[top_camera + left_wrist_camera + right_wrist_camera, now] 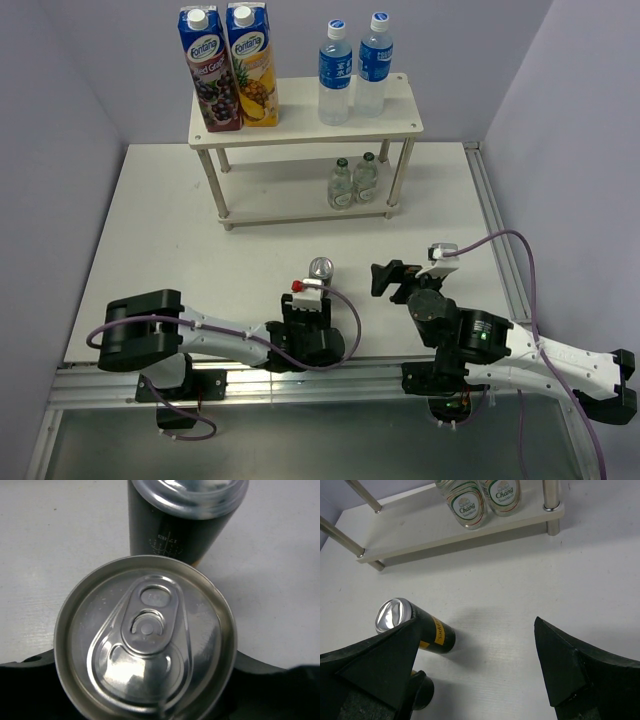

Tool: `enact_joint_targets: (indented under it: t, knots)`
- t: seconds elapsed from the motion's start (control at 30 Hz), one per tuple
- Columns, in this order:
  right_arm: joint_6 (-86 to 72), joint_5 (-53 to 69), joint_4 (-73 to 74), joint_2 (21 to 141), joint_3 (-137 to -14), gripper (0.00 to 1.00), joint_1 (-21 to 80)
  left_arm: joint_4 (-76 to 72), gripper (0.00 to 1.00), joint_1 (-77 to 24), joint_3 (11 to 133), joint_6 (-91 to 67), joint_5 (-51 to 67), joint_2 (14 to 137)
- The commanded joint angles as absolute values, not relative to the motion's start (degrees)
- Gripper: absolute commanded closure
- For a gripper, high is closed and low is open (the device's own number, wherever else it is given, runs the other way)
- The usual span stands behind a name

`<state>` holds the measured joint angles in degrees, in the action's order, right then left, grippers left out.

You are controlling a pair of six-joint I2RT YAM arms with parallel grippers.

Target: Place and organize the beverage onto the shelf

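Left pincer [145, 680] flanking can [145, 640] on both sides, contact hidden, at near edge of tabletop, mid-width. Second can [320, 267] standing just beyond. Right pincer [485, 670] spread wide, carrying nothing. Water bottles [355, 70] and short bottles [352, 182] sitting on shelf [300, 112] at far edge. Step: shelving cans. Next: lifting straight up, clearing second can, heading for lower board.

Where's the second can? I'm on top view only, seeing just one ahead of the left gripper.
Observer: Left wrist view shows the near can upright inside the left gripper; the far can you see stands just beyond.
Operator: Gripped?
Observer: Can't tell. Fingers flank both sides, but the can hides the contact.
Operator: Right gripper free?
Observer: Yes. Right wrist view shows the right gripper open, nothing between the jaws.
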<state>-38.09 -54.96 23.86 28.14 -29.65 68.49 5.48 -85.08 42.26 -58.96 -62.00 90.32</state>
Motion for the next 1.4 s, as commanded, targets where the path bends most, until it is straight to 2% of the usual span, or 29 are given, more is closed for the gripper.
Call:
enact_joint_targets:
  t: [0.0, 0.1, 0.17, 0.27, 0.37, 0.4, 0.57, 0.8, 1.1, 1.37]
  knots:
    - [-38.9, -57.4, 23.5, 27.3, -29.3, 0.00, 68.7, 13.1, 0.90, -85.0, 45.6, -66.7, -66.4, 91.3]
    - [-39.0, -57.4, 23.5, 27.2, -29.1, 0.00, 68.7, 23.5, 1.00, -84.9, 47.4, -73.5, -68.3, 91.4]
    - [-38.9, -57.4, 23.4, 27.2, -29.1, 0.00, 68.8, 29.6, 1.00, -84.8, 48.8, -75.8, -69.6, 90.4]
    - [-38.6, -57.1, 22.8, 26.8, -28.8, 0.00, 68.7, 30.6, 1.00, -82.8, 48.3, -73.5, -69.6, 85.8]
    - [-38.2, -56.9, 22.1, 26.5, -28.5, 0.00, 68.8, 15.8, 1.00, -77.4, 43.3, -56.0, -66.1, 78.1]
    - [-38.0, -56.7, 22.0, 26.2, -28.4, 0.00, 68.7, 5.1, 1.00, -75.6, 41.7, -45.4, -61.0, 76.0]
    - [-37.9, -56.4, 21.7, 25.8, -28.1, 0.00, 68.8, -10.2, 1.00, -60.0, 38.0, -30.4, -50.4, 70.2]
    - [-37.8, -56.1, 21.6, 24.5, -27.7, 0.00, 68.7, -20.6, 1.00, -43.1, 44.8, -18.6, -38.0, 77.2]
    - [-37.6, -55.5, 21.0, 24.8, -27.3, 0.00, 68.7, -22.8, 1.00, -34.5, 55.2, -13.1, -33.2, 87.1]
    - [-37.6, -55.9, 20.8, 24.4, -27.1, 0.00, 68.8, -25.9, 1.00, -29.4, 57.0, -12.1, -32.2, 91.4]
